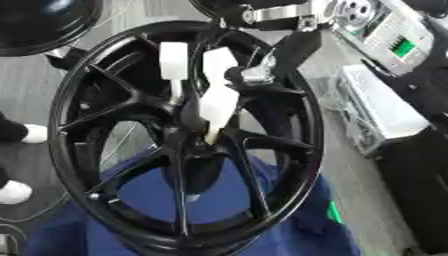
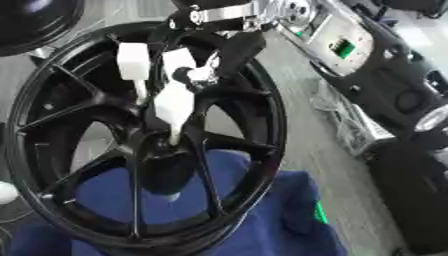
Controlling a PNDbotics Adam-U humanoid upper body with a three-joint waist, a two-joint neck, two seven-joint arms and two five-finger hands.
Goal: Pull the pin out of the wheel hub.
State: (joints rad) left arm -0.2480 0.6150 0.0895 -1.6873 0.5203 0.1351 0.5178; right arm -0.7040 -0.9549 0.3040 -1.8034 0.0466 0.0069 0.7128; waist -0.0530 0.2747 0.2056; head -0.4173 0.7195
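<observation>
A black multi-spoke wheel [image 1: 297, 145] stands tilted on a blue cloth [image 1: 289, 225], its hub [image 1: 188, 132] near the middle of both views. My right hand [image 1: 219, 100] comes down from the top edge, and separate white blocks on pegs stand in the hub. The black palm and silver joints sit over the wheel's upper rim. My left hand shows in no view.
A second black wheel [image 1: 39, 25] fills the top left corner. To the right is my right forearm with a green circuit board showing, and beyond it stand a white box in clear plastic wrap and a black case [image 1: 420, 190] on the grey floor.
</observation>
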